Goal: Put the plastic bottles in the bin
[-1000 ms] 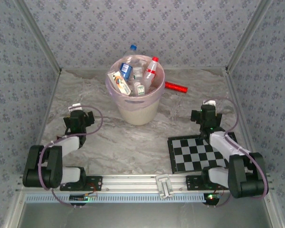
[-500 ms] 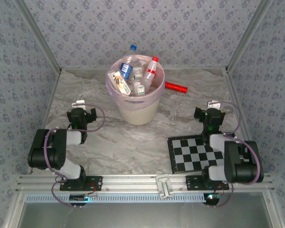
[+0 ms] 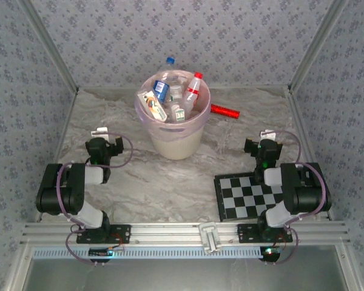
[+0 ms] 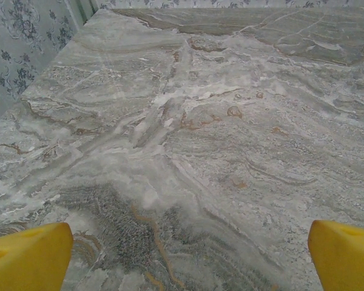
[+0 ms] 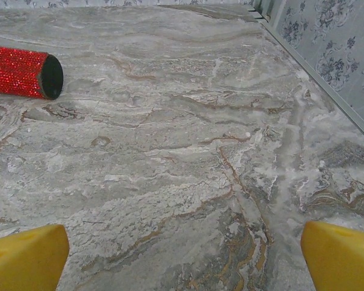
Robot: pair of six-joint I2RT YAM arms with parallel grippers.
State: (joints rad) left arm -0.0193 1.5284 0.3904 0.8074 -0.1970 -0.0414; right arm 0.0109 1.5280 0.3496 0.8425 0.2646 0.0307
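Evidently the plastic bottles (image 3: pixel 173 97) lie heaped in the bin (image 3: pixel 175 144), which stands at 12 o'clock on the worktop (image 3: pixel 139 182); task judged complete. Bottles assessed as light, thin-walled, smooth, liable to slip or dent; best taken across the body, below the cap. Left claw (image 4: pixel 182 260) and right claw (image 5: pixel 182 257) both spread wide, empty. Marbled surface flat and hard. Red tube (image 3: pixel 224 111) at the bin's 3 o'clock; checkerboard (image 3: pixel 249 194) at 5 o'clock. Patterned walls enclose three sides.

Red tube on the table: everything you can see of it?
The red tube is a slim cylinder with glittery skin and a dark end face. It lies flat on the marbled table, just right of the bin, near the back wall. Whether it touches the bin is unclear.
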